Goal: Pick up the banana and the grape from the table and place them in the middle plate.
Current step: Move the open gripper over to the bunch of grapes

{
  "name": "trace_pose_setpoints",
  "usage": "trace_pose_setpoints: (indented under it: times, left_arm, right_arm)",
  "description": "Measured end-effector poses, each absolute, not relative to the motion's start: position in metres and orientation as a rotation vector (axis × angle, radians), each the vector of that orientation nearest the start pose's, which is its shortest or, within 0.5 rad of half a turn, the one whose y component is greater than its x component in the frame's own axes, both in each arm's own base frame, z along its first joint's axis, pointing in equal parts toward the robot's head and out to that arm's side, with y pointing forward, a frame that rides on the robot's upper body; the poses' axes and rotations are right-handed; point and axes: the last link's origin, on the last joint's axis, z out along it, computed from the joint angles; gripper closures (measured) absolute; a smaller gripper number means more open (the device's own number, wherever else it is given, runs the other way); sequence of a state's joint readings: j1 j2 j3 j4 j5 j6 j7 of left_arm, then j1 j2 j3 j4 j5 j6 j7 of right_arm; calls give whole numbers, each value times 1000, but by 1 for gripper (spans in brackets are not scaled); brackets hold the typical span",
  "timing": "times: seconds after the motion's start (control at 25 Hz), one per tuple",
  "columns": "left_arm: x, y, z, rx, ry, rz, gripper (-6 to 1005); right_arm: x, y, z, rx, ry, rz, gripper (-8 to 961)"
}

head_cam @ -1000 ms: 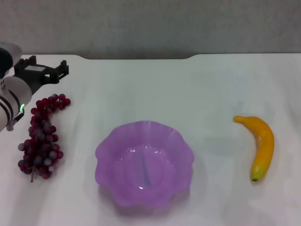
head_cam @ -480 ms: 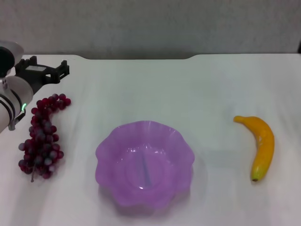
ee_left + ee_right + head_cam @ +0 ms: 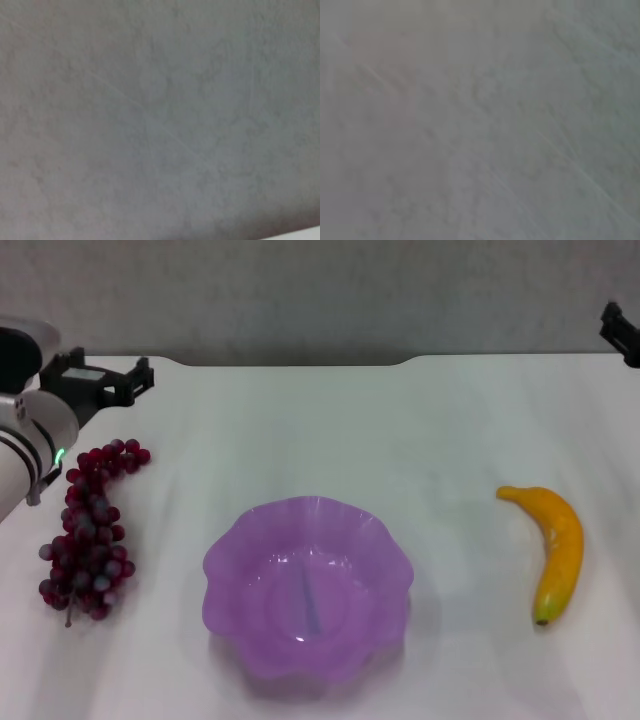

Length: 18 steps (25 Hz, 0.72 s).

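The grape [image 3: 88, 530] lies as a long dark red bunch on the left of the white table [image 3: 300, 430]. The banana [image 3: 555, 548] lies on the right, dark tip toward me. The lilac middle plate [image 3: 230, 570] sits between them near the front and holds nothing. My left gripper [image 3: 100, 380] hovers open and empty at the far left, just beyond the top end of the grape. A black part of my right gripper [image 3: 622, 333] shows at the far right edge, well beyond the banana. Both wrist views show only a plain grey surface.
A grey wall [image 3: 320, 290] runs behind the table's notched far edge [image 3: 290, 362]. Bare tabletop lies between the plate and each fruit.
My left gripper has barely moved. My right gripper has come into view at the upper right edge. The fruit and the plate have not moved.
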<state>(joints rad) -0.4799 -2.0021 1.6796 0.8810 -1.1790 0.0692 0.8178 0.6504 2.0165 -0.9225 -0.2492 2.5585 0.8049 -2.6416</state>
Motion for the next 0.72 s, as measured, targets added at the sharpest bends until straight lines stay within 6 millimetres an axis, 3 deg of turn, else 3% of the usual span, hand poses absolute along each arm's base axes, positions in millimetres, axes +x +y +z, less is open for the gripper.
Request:
trace_pose_setpoints:
  times: [0.2,0.48,0.72]
  left_arm:
    - [-250,442,26,-1702,-685,-367,144]
    - [-248,442,29,-1660,-670,-383,144]
    - [-248,442,30,-1641,-650,-380,144]
  right_arm:
    - [297,421,56,-1542,533,798,65]
    - [298,431,36,-1612,625,706,64]
    - [292,430,39,-1603,600,758,64]
